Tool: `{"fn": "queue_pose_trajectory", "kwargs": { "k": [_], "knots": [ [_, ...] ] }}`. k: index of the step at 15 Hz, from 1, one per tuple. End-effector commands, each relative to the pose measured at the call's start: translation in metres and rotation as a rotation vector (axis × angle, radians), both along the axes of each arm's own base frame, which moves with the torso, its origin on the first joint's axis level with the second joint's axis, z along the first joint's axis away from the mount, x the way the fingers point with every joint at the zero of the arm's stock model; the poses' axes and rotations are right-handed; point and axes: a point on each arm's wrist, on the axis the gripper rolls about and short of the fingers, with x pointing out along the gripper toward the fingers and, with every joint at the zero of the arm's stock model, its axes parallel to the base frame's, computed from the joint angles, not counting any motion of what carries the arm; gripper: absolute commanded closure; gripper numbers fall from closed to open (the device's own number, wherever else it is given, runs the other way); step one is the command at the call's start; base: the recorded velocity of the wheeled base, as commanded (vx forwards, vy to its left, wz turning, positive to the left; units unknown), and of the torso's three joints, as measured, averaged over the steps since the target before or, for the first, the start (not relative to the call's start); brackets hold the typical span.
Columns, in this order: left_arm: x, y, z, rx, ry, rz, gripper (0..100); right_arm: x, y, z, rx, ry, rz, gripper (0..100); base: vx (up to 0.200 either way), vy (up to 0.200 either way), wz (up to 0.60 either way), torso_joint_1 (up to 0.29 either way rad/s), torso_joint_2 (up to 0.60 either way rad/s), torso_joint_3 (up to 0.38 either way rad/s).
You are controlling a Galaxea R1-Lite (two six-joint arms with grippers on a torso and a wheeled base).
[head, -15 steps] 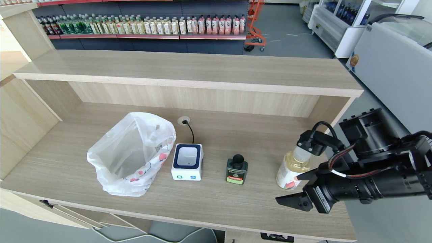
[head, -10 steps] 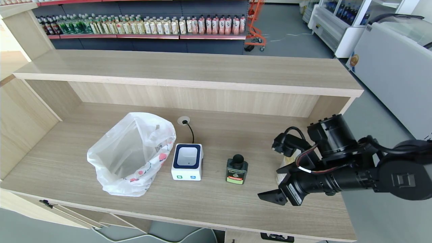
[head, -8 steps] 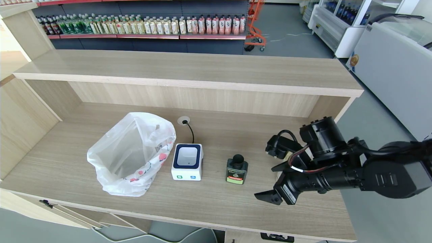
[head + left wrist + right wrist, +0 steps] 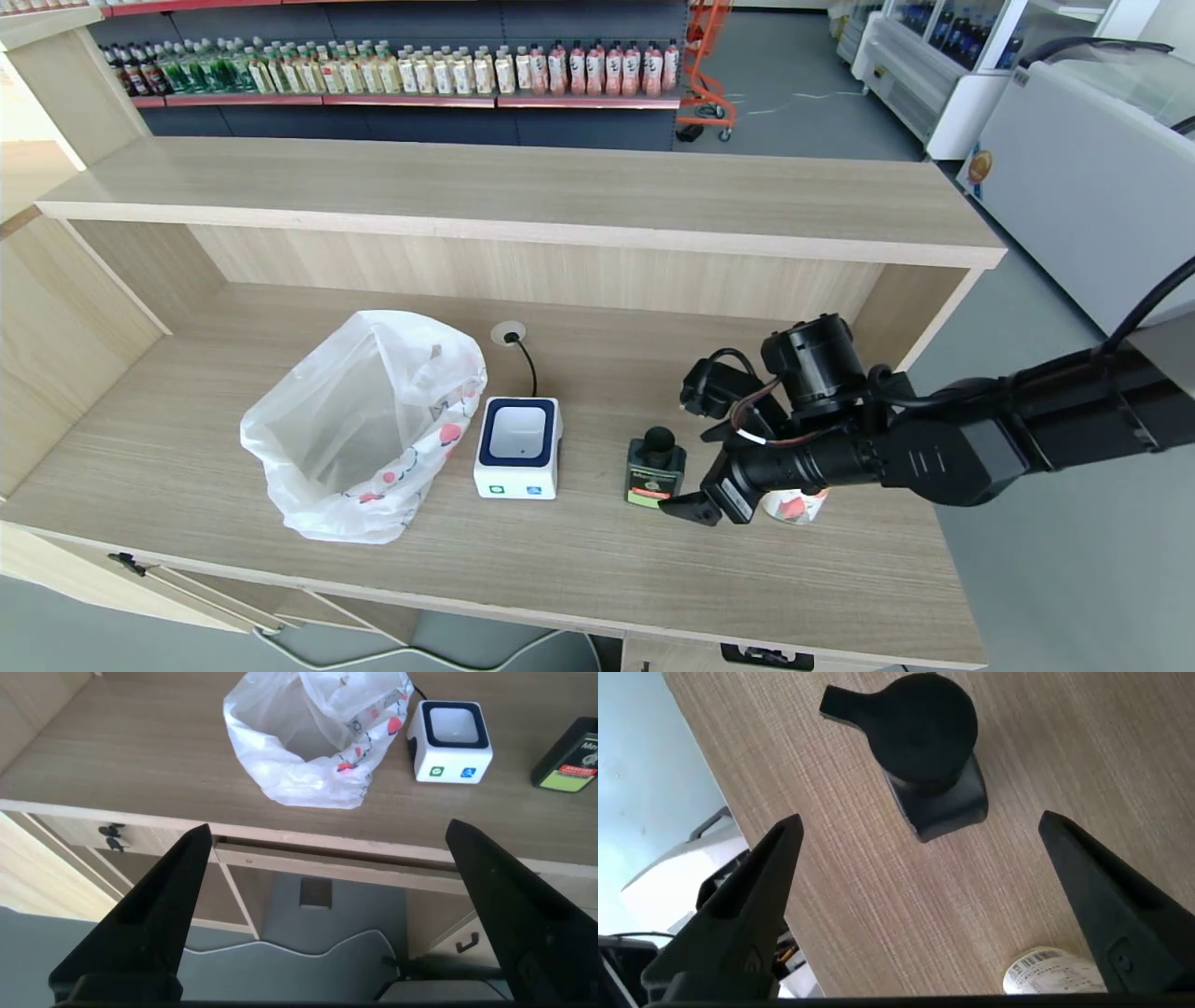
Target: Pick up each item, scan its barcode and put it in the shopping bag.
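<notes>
A small dark bottle [image 4: 655,471] with a black cap stands on the wooden counter [image 4: 597,560], right of the white scanner [image 4: 518,446]. My right gripper [image 4: 705,471] is open just right of that bottle and apart from it; the right wrist view shows the dark bottle [image 4: 929,751] ahead of the open right gripper [image 4: 924,896]. A tea bottle [image 4: 794,506] stands mostly hidden behind the right arm. The clear plastic shopping bag [image 4: 359,429] stands open left of the scanner. My left gripper [image 4: 327,905] is open, above and in front of the counter's front edge, facing the shopping bag [image 4: 313,737] and scanner [image 4: 453,739].
A raised wooden ledge [image 4: 523,201] runs along the back of the counter, with side walls at both ends. The scanner's cable [image 4: 527,359] leads to a hole in the countertop. Store shelves with drinks and freezers stand behind.
My right arm has swung left along the counter, from beside the tea bottle to right beside the dark bottle, with its gripper staying open. Nothing on the counter has moved.
</notes>
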Motion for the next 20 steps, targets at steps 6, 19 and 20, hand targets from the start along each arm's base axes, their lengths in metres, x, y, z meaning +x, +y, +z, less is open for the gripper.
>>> {"fn": "queue_pose_trajectory", "kwargs": {
  "k": [6,19,20],
  "knots": [
    [0.000,0.000,0.000,0.000,-0.001,0.000,0,0.026,0.030,-0.021,-0.013,-0.017,0.057,0,0.000,0.000,0.00,0.000,0.00,0.000],
    [0.000,0.000,0.000,0.000,0.001,0.000,0,0.041,0.040,-0.026,0.050,-0.011,0.148,0,0.000,0.000,0.00,0.000,0.00,0.000],
    [0.000,0.000,0.000,0.000,0.001,0.000,0,0.039,0.037,-0.024,0.050,-0.009,0.144,100,0.000,0.000,0.00,0.000,0.00,0.000]
  ]
}}
